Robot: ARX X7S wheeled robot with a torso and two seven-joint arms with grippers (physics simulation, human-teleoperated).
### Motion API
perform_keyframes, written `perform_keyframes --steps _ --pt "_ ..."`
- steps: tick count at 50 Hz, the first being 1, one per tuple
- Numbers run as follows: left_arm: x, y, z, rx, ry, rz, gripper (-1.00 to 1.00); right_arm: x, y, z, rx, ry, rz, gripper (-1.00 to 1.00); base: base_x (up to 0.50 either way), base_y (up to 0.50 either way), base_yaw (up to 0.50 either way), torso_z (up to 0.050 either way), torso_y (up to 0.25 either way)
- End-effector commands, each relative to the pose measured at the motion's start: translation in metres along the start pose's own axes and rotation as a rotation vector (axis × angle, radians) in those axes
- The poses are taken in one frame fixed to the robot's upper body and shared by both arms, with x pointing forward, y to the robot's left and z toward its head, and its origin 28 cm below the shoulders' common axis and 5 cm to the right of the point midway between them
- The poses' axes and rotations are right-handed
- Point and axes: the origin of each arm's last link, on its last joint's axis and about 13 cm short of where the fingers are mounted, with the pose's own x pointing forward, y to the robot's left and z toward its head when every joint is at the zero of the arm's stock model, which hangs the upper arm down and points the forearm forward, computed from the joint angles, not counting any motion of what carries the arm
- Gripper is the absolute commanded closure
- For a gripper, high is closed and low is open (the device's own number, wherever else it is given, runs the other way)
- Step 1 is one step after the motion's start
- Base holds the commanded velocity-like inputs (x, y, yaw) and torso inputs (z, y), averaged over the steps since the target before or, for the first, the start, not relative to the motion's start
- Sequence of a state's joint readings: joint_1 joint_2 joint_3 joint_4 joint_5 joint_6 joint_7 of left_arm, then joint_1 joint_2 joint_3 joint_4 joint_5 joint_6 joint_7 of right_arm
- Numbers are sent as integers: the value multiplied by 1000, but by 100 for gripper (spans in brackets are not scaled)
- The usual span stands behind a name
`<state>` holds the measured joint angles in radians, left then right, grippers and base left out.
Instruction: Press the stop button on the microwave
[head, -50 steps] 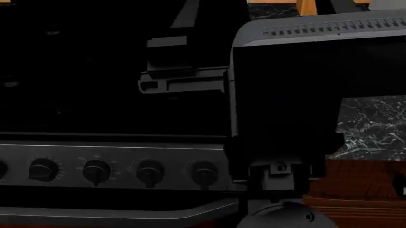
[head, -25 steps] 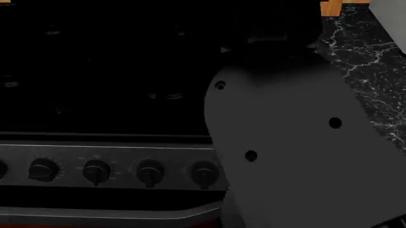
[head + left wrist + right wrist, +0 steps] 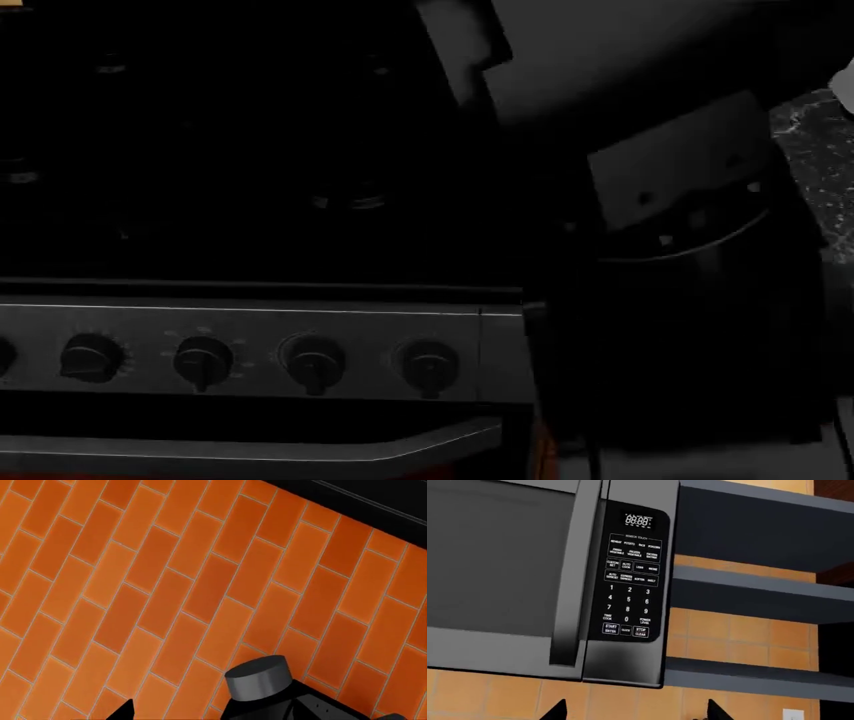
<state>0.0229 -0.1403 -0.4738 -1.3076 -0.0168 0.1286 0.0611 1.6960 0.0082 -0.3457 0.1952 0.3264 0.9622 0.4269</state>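
**A:** What stands out in texture and shape?

**B:** Glossy orange brick-pattern floor tiles [image 3: 167, 590] with pale grout fill the left wrist view. A short grey cylinder [image 3: 259, 679] sits on a dark angular body at that view's six o'clock. In the head view, a matte black stove [image 3: 240, 200] carries five round knobs [image 3: 314, 362] on a brushed grey front panel [image 3: 134, 330], with a curved grey handle bar [image 3: 400, 445] below.

**A:** And the room?

**B:** A sliver of black marbled counter [image 3: 814, 130] shows at three o'clock, behind the robot's right arm [image 3: 681, 260], a dark bulk covering much of the head view. Dark grey shelves [image 3: 760, 590] cross tan tiles beside the microwave [image 3: 527, 575].

**A:** The button?

**B:** The stop button [image 3: 640, 632] is a small white-outlined rectangle at the keypad's lower right corner, at six o'clock from the digital display [image 3: 637, 520], right of the vertical door handle [image 3: 570, 575].

**A:** The grippers?

**B:** The right gripper [image 3: 635, 711] is spread open, two dark fingertips [image 3: 555, 711] visible, well apart from the panel. The left gripper's state I cannot tell.
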Motion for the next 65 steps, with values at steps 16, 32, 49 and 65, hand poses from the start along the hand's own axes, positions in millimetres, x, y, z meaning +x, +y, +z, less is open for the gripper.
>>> perform_keyframes --steps 16,32,49,65 --pt "0 0 -1 -2 3 -1 -100 48 -3 48 -5 -22 -90 -100 0 0 0 50 84" --pt "0 0 -1 -2 3 -1 -100 53 -5 60 24 -69 -104 -100 232 -79 0 50 85" --pt "0 0 -1 -2 3 -1 -100 33 -5 97 134 -180 -107 -100 189 -52 0 50 84" --pt "0 0 -1 -2 3 -1 -100 32 9 75 129 -127 -39 -100 232 -108 0 50 85"
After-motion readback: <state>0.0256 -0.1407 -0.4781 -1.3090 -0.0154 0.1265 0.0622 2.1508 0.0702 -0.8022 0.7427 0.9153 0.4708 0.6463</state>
